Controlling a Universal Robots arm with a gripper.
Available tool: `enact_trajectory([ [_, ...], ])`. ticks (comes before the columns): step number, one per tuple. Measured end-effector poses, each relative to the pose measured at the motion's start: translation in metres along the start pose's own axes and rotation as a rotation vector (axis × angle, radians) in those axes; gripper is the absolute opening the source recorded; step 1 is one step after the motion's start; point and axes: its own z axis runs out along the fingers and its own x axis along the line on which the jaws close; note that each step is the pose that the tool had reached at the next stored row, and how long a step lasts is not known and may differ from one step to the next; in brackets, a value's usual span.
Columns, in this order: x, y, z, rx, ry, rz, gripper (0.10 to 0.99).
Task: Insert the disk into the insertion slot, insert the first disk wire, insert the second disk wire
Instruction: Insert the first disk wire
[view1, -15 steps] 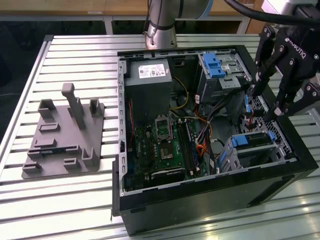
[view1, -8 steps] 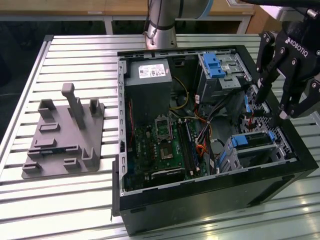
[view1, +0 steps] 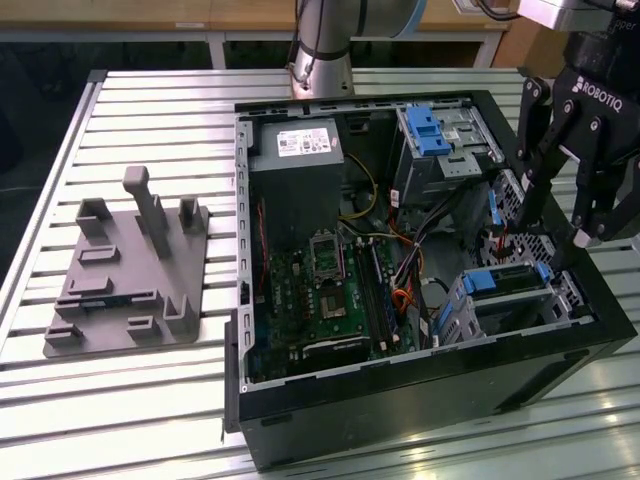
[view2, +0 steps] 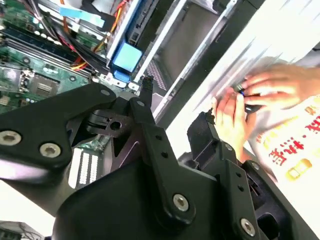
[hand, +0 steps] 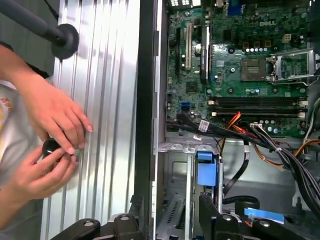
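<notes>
While the gripper (view1: 555, 228) hangs with jaws spread and empty at three o'clock in the exterior view, with the disk (view1: 508, 290) at four o'clock inside the computer case (view1: 400, 390), we judge a slow, square approach clear of the cables (view1: 445, 210) best

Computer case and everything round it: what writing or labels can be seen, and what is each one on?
On the end effector: a maker's name in white letters on its black body.
On the power supply: a white label, print too small to read.
On the motherboard: a maker's mark in white near one edge; other markings too small to read.
On the white cloth beside the person's hands: red characters, not legible.
</notes>
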Motion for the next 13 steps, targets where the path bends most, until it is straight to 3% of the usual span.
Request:
enact_trajectory([
  [3, -0.0001, 0.0, 0.0001, 0.0, 0.0008, 0.0, 0.545],
  [6, -0.0027, -0.0002, -0.0001, 0.0, 0.0007, 0.003, 0.408],
  [13, -0.0082, -0.0059, 0.001, -0.006, 0.0002, 0.025, 0.408],
])
